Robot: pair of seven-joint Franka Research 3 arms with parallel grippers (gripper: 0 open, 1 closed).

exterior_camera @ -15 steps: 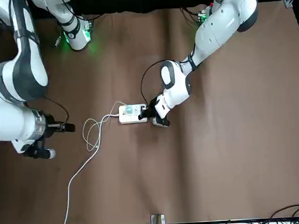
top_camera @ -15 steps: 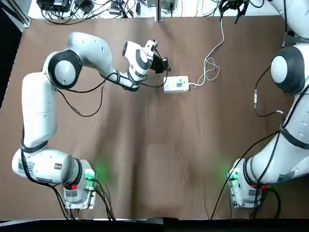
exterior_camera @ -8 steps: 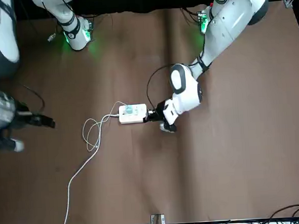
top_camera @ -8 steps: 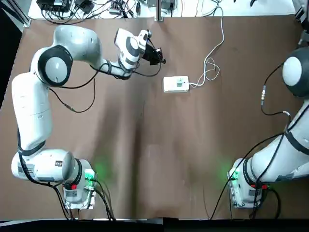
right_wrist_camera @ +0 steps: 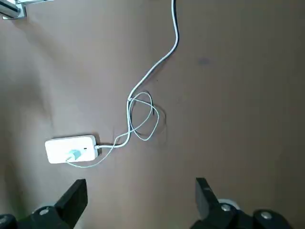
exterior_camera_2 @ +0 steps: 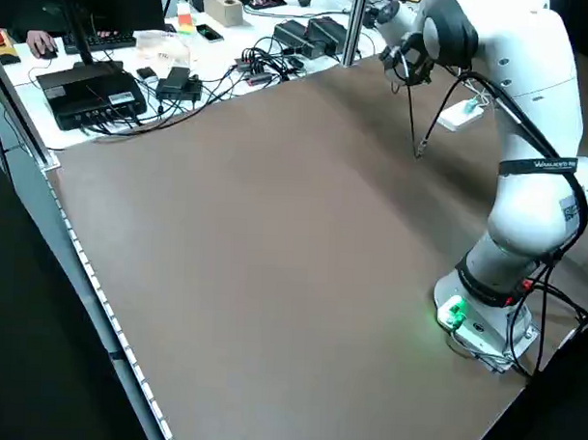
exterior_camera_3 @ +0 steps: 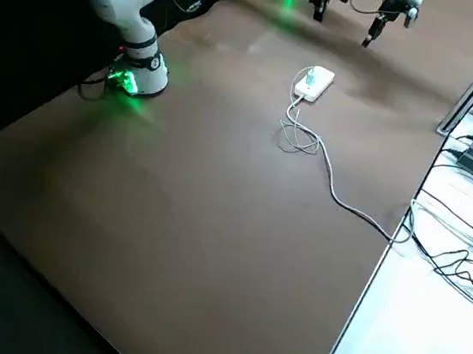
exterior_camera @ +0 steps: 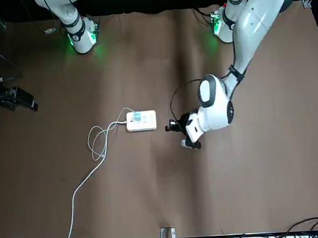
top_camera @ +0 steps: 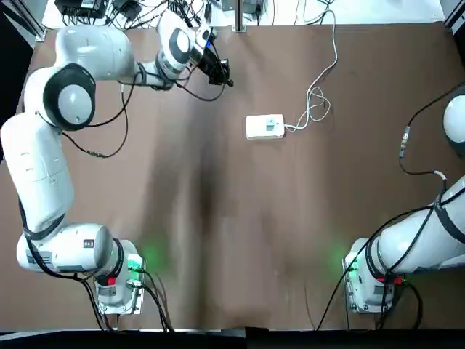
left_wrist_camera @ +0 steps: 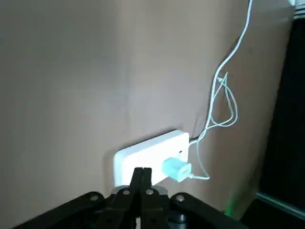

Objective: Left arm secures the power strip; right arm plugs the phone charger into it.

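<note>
Since the teal plug-cube phone charger looks seated in the power strip, plugging appears done. Brown covered surface: black metal right tool up at the right, fingers apart, holding nothing; black metal left tool just left of the strip, fingers together, off it. White rounded plastic power strip lies flat, far middle, charger at its corded right end. Securing no longer needed, I'd judge; probably only arm retreat left.
</note>
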